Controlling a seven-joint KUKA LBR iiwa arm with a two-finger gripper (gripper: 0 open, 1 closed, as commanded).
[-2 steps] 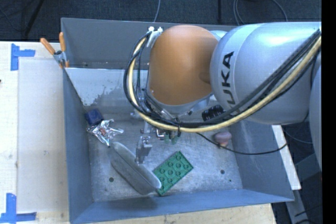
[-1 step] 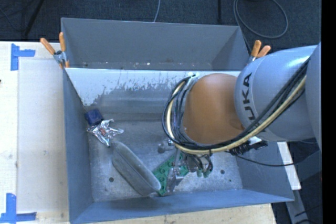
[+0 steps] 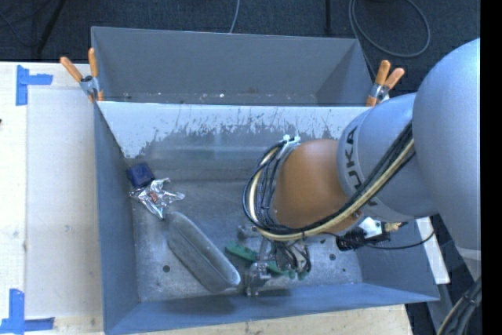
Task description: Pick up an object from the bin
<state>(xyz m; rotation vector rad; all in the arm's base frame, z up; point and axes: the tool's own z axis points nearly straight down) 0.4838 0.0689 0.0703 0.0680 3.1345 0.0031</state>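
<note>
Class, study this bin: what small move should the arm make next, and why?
Probably ease the gripper slightly down onto the green thing beside it near the front wall of the bin; that lies nearest, while the grey oval thing and crumpled foil lie further left.

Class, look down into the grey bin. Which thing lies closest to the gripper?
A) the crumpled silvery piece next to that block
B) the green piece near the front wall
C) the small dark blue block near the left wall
B: the green piece lies right beside the gripper near the bin's front wall, while the dark blue block and the crumpled silvery piece lie well away towards the left wall.
</note>
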